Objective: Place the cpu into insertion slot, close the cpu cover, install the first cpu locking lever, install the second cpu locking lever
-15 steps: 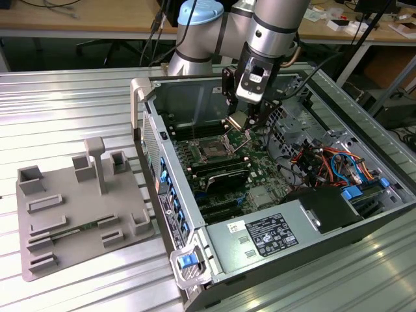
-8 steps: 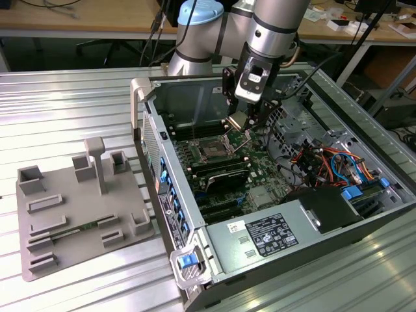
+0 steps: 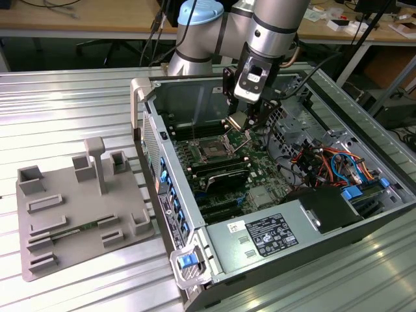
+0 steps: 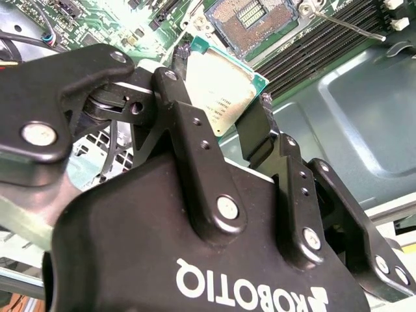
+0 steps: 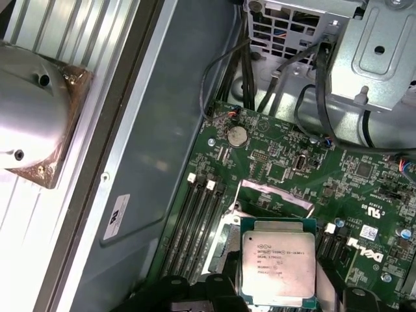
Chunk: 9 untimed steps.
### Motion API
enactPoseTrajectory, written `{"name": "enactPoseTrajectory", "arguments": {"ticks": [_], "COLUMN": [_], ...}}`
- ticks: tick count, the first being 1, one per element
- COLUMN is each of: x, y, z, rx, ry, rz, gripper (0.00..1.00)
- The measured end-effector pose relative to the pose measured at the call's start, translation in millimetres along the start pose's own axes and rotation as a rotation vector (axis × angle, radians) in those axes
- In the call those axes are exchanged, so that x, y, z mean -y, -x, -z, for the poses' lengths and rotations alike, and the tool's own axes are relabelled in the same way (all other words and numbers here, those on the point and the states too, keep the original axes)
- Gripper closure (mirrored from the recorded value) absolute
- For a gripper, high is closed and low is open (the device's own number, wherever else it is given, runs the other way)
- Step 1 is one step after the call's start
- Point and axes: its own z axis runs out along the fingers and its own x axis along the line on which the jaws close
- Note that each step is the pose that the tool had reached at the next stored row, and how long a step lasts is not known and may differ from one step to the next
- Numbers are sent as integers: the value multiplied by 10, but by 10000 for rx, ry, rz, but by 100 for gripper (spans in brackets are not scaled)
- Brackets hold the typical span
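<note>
- Exterior view, left of the frame: a grey plastic fixture tray (image 3: 71, 208) lies on the ribbed metal bench (image 3: 65, 97).
- Centre of the frame: the square black insertion slot (image 3: 211, 151) with a thin silver rim sits uncovered on the green motherboard (image 3: 255, 168).
- Just right of it and higher: the black two-fingered tool (image 3: 242, 122) pinches the small flat square silvery-grey cpu (image 3: 236, 121) by its edges, clear of the slot.

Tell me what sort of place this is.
Probably a robotics lab or test workshop: an open computer case sits on a ribbed metal table, wooden workbenches stand behind, and the gripper holds the cpu.
</note>
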Motion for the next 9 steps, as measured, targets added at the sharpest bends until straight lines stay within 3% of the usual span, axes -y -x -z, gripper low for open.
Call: {"name": "enactPoseTrajectory", "arguments": {"ticks": [9], "x": [0], "y": [0], "z": [-4], "rx": [22], "ry": [-2], "rz": [-321], "gripper": [45]}}
